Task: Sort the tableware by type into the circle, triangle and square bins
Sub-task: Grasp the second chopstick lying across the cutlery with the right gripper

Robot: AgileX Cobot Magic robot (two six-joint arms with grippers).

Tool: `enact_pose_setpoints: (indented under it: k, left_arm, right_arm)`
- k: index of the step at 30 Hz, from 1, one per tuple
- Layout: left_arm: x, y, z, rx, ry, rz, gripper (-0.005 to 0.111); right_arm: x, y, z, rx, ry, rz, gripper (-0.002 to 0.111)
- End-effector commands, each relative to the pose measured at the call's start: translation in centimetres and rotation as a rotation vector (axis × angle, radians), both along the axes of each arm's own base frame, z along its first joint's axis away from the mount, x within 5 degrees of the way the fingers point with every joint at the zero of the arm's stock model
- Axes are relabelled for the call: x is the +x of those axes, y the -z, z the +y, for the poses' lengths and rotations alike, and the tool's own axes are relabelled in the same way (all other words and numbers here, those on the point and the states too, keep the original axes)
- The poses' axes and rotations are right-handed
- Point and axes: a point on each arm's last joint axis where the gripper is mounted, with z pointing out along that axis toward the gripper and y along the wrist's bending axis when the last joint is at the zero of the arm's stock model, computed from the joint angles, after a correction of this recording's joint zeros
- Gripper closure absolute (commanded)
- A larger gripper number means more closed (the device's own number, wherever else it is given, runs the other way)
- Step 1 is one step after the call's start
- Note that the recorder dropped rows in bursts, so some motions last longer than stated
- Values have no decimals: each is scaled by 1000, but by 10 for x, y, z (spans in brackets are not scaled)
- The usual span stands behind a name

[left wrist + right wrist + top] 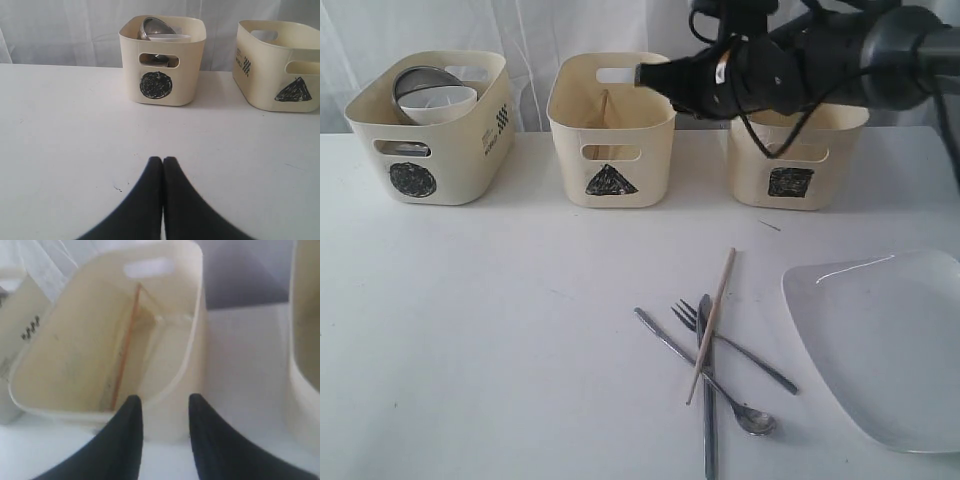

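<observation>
The right gripper hangs parted and empty over the triangle bin, where one chopstick leans. The left gripper is closed and empty.

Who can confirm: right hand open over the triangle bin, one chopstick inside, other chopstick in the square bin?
Wrong on the other chopstick: the exterior view shows it on the table, not in the square bin. Right hand open over the triangle bin, one chopstick inside, holds.

1 chopstick in triangle bin.
</observation>
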Motion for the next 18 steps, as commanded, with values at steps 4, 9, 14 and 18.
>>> enact_pose_setpoints:
  k: [4, 9, 14, 18]
  left_arm:
    - [0, 1, 0, -6, -3, -4, 107]
    - [0, 1, 0, -6, -3, -4, 107]
    - [0, 1, 0, -6, -3, -4, 107]
    - [0, 1, 0, -6, -3, -4, 107]
  right_arm:
    - [-85, 40, -10, -102, 26, 370, 77]
    - [-114, 74, -8, -8, 156, 539, 77]
    - [-117, 85, -2, -2, 130, 530, 77]
    - [-116, 86, 0, 9, 129, 523, 77]
